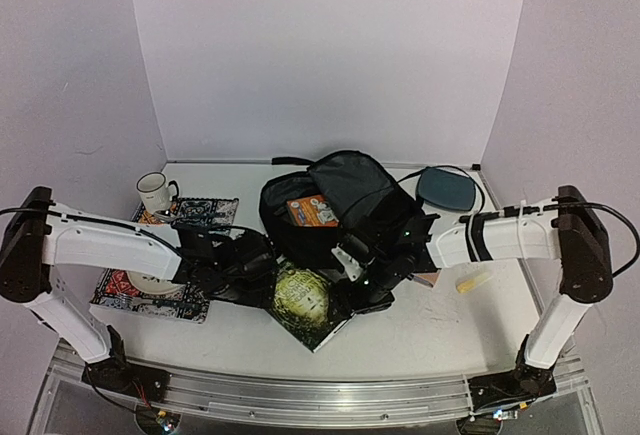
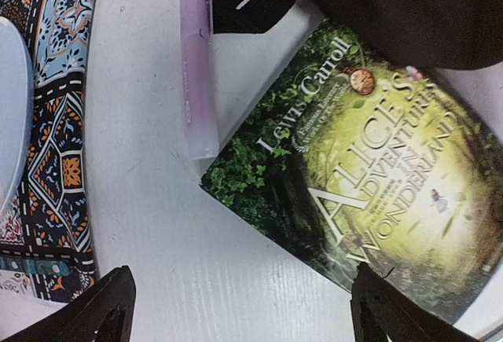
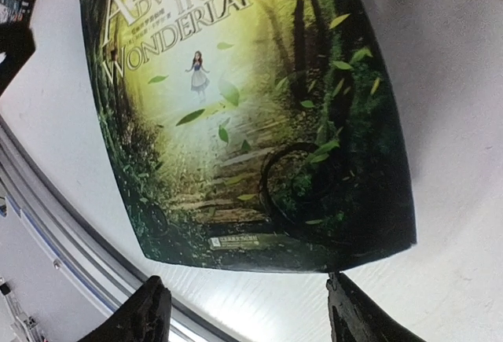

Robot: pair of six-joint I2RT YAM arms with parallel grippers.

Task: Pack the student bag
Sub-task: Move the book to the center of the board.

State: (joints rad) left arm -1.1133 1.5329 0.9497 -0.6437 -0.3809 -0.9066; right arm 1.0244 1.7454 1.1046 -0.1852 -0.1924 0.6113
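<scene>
The student bag (image 1: 335,195), a black backpack, lies open at the table's middle, showing grey lining and an orange pack (image 1: 312,212) inside. In front of it lies a green book (image 1: 305,300), "Alice's Adventures in Wonderland" (image 2: 369,177) (image 3: 244,106). My left gripper (image 1: 262,267) (image 2: 244,318) hovers open over bare table at the book's left corner, holding nothing. My right gripper (image 1: 360,285) (image 3: 247,314) is open just off the book's lower edge, one fingertip (image 3: 354,310) near its corner. A lilac pen (image 2: 196,67) lies beside the book, by a bag strap (image 2: 244,0).
At the left, a patterned mat (image 1: 195,213) (image 2: 55,122) carries a white mug (image 1: 155,192) and a plate (image 1: 150,282). A blue-grey tray (image 1: 447,188) sits at the back right, and a small yellow item (image 1: 472,282) lies under the right arm. The table's metal rail (image 3: 47,224) runs close to the book.
</scene>
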